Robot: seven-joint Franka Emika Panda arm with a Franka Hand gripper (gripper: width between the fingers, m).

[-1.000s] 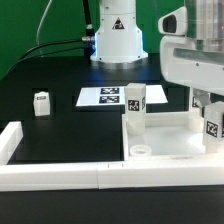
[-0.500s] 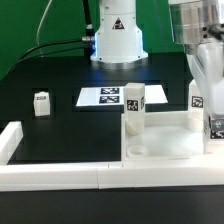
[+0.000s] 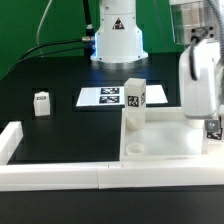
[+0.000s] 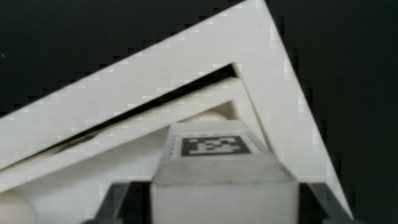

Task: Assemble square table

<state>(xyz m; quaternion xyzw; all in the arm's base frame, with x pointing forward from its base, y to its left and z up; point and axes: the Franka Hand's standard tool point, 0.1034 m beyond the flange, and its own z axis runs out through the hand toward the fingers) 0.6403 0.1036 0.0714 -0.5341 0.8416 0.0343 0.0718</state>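
Gripper (image 4: 217, 190): closed on a tagged leg (image 4: 219, 160), above the tabletop's corner.
Square tabletop (image 3: 165, 148): against the low white wall (image 3: 60, 176).
Upright leg (image 3: 134, 108): in tabletop's corner.
Loose leg (image 3: 41, 104): well apart, near marker board (image 3: 102, 97).

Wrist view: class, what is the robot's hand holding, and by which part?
A white table leg, gripped on its two opposite sides between the hand's fingers, tagged end facing the camera.
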